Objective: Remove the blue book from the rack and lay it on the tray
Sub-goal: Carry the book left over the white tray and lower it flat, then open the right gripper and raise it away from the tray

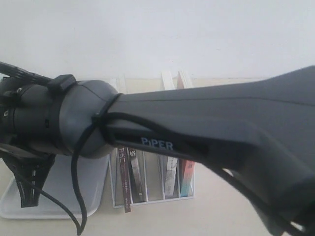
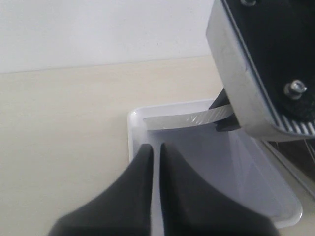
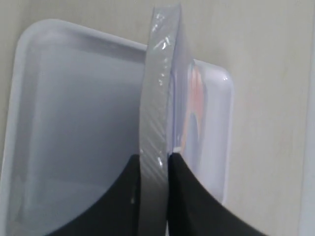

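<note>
The left pincer [image 2: 154, 147] has its two fingers pressed together over the white tray [image 2: 132, 132] on the desk [image 2: 64, 128]. A book [image 2: 187, 119] hangs edge-on above the tray.

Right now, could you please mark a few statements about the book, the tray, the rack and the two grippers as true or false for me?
1. The right gripper is clamped on the blue book over the tray. True.
2. The blue book lies flat on the tray. False: the gripper holds it on edge, not laid down.
3. The left gripper is shut and holds nothing. True.
4. The rack holds no books. False: several books stand in its slots.
</note>
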`<state>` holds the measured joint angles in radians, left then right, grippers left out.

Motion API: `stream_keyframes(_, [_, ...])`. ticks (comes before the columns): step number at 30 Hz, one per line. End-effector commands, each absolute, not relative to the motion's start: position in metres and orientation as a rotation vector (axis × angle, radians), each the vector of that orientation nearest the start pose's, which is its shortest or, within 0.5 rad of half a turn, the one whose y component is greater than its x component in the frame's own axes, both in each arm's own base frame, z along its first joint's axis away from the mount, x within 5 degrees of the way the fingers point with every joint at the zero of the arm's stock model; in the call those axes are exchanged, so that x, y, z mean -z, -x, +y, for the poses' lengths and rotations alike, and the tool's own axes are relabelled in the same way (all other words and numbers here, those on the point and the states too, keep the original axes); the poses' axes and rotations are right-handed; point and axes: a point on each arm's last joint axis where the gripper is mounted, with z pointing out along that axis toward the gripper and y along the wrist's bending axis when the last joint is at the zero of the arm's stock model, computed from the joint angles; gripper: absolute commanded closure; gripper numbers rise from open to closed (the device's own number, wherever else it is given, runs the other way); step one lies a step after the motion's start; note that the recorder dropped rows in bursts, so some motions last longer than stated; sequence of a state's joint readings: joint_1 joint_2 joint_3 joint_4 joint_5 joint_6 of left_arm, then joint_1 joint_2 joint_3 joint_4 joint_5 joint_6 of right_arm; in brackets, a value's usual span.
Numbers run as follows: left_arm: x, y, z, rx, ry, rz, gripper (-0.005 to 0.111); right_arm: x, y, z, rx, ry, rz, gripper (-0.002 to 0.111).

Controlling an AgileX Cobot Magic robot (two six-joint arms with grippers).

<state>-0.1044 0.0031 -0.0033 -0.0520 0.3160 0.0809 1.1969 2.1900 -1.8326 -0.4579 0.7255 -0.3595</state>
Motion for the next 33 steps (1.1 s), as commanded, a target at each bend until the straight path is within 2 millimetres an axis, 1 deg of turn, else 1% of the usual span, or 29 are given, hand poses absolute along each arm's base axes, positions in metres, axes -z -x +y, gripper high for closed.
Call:
stream_keyframes(1, [-0.185, -0.054, -0.007, 0.068, -0.125, 1.794, 0.102, -0.199, -0.198, 0.449, 0.077, 1.950, 1.671, 0.108])
stream_keyframes(4, [-0.185, -0.054, -0.007, 0.068, -0.125, 1.794, 0.102, -0.197, -0.194, 0.447, 0.031, 1.954, 1.739, 0.108])
stream_keyframes(5, [-0.185, -0.054, -0.007, 0.068, -0.125, 1.794, 0.102, -0.196, -0.193, 0.447, 0.021, 1.954, 1.760, 0.107])
stream_keyframes(6, [-0.185, -0.054, -0.007, 0.068, -0.125, 1.794, 0.102, -0.196, -0.193, 0.446, 0.027, 1.960, 1.767, 0.104])
stream_keyframes(8, [-0.185, -0.054, -0.007, 0.068, -0.125, 1.794, 0.102, -0.195, -0.193, 0.444, 0.038, 1.968, 1.782, 0.093])
stream_keyframes(10, [-0.185, -0.054, -0.007, 0.068, -0.125, 1.794, 0.102, -0.195, -0.194, 0.443, 0.056, 1.974, 1.786, 0.077])
stream_keyframes(12, [-0.185, -0.054, -0.007, 0.068, -0.125, 1.794, 0.102, -0.195, -0.195, 0.442, 0.069, 1.976, 1.785, 0.064])
stream_keyframes(13, [-0.185, -0.054, -0.007, 0.068, -0.125, 1.794, 0.102, -0.195, -0.195, 0.442, 0.073, 1.975, 1.784, 0.060])
stream_keyframes(15, [-0.185, -0.054, -0.007, 0.068, -0.125, 1.794, 0.102, -0.195, -0.195, 0.442, 0.069, 1.964, 1.795, 0.057])
stream_keyframes(20, [-0.185, -0.054, -0.007, 0.068, -0.125, 1.794, 0.102, -0.195, -0.195, 0.442, 0.057, 1.929, 1.836, 0.057])
stream_keyframes(24, [-0.185, -0.054, -0.007, 0.068, -0.125, 1.794, 0.102, -0.201, -0.194, 0.441, 0.055, 1.918, 1.839, 0.057])
stream_keyframes(26, [-0.185, -0.054, -0.007, 0.068, -0.125, 1.794, 0.102, -0.211, -0.194, 0.438, 0.049, 1.881, 1.863, 0.057])
stream_keyframes(27, [-0.185, -0.054, -0.007, 0.068, -0.125, 1.794, 0.102, -0.222, -0.193, 0.433, 0.041, 1.827, 1.906, 0.057])
stream_keyframes(28, [-0.185, -0.054, -0.007, 0.068, -0.125, 1.794, 0.102, -0.228, -0.193, 0.431, 0.040, 1.797, 1.929, 0.057])
stream_keyframes(29, [-0.185, -0.054, -0.007, 0.068, -0.125, 1.794, 0.102, -0.245, -0.191, 0.423, 0.034, 1.725, 1.995, 0.060])
stream_keyframes(30, [-0.185, -0.054, -0.007, 0.068, -0.125, 1.794, 0.102, -0.252, -0.189, 0.419, 0.036, 1.707, 2.015, 0.065])
stream_keyframes(32, [-0.185, -0.054, -0.007, 0.068, -0.125, 1.794, 0.102, -0.289, -0.184, 0.404, 0.011, 1.657, 2.000, 0.100])
stream_keyframes(33, [-0.185, -0.054, -0.007, 0.068, -0.125, 1.794, 0.102, -0.302, -0.183, 0.399, -0.002, 1.635, 1.980, 0.108])
